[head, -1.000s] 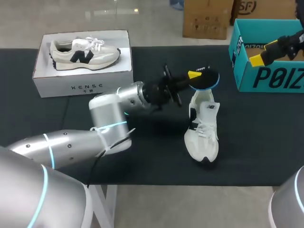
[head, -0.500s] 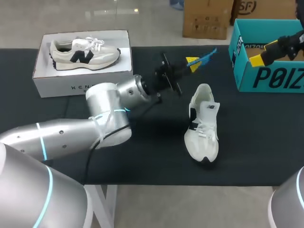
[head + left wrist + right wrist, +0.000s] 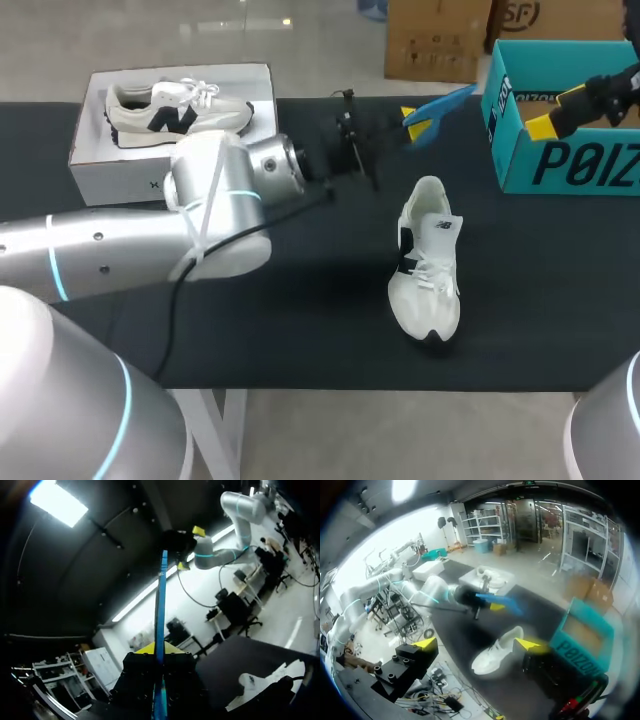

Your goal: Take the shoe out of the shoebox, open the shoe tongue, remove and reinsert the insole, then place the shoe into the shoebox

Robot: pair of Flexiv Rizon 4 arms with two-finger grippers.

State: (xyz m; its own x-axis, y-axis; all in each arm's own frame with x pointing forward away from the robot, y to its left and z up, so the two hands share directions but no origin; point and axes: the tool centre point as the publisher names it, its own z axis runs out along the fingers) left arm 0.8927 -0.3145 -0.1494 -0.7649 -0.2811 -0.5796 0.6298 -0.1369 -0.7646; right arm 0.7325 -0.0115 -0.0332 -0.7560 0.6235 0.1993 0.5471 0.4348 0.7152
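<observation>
A white sneaker (image 3: 428, 262) with black trim lies on the black table, toe toward the front edge; it also shows in the right wrist view (image 3: 497, 652) and past the fingers in the left wrist view (image 3: 265, 680). My left gripper (image 3: 405, 122) hangs above the table behind the shoe's heel, shut on a blue insole (image 3: 440, 103). In its own wrist view the insole (image 3: 160, 610) stands edge-on between the yellow tips of the left gripper (image 3: 159, 651). My right gripper (image 3: 556, 111) hovers open over the teal shoebox (image 3: 575, 165), fingers wide and empty (image 3: 476, 643).
A white shoebox (image 3: 175, 160) holding a second sneaker (image 3: 175, 108) sits at the back left. The teal shoebox (image 3: 580, 640) stands at the table's right edge. Black tabletop (image 3: 300, 320) lies bare around the loose shoe.
The left gripper has carried the insole up and back, away from the shoe's heel opening, and turned it from flat to edge-on. The right arm and the shoe have stayed still.
</observation>
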